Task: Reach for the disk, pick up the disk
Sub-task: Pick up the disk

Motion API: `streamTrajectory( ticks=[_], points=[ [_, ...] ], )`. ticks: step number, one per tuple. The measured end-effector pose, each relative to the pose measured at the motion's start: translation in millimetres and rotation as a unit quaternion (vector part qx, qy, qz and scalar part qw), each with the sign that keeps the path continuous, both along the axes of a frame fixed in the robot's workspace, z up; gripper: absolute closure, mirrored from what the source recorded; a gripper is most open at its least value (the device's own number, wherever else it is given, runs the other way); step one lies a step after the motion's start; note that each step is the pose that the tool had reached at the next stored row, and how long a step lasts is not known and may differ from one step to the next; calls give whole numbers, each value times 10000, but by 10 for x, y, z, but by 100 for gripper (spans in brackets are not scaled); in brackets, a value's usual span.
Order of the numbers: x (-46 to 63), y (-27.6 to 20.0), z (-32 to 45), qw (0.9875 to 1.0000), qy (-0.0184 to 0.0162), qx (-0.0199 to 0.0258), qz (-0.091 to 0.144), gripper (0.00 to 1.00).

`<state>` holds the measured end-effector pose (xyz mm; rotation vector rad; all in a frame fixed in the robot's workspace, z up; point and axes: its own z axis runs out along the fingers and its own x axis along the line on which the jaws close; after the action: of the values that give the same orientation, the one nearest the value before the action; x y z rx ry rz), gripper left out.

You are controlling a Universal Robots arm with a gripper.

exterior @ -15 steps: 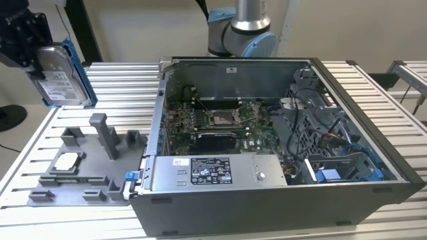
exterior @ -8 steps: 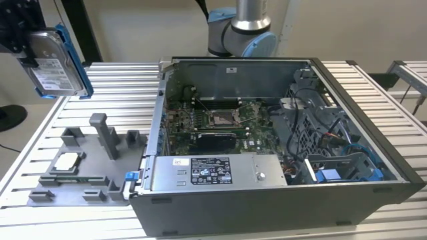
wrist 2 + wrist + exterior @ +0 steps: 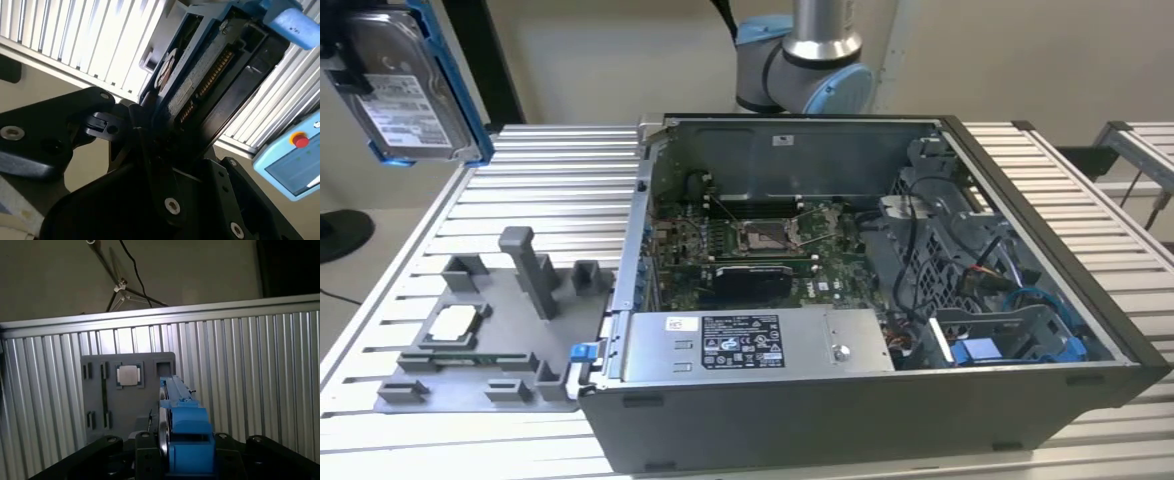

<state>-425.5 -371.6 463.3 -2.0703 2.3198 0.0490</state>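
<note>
- Clamping the disk edge-on, the gripper had its jaws shut on it.
- High above the grey fixture, the disk hung at ten o'clock in the exterior view.
- Reach and pickup looked done; nothing seemed left.

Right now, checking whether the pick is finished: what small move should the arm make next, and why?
Probably just a brief hold in place: the gripper is shut on the disk, which hangs well clear of the ribbed table and the grey fixture, so the pick looks done.
</note>
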Motion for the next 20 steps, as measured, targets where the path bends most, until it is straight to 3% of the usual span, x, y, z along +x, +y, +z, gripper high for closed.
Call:
streamTrajectory(
  ticks=[2,9,20],
  points=[
    [1,0,88,10000,1,0,0,100],
    [35,0,152,10000,0,1,1,100],
    [494,-1,198,10000,6,1,0,100]
  ],
)
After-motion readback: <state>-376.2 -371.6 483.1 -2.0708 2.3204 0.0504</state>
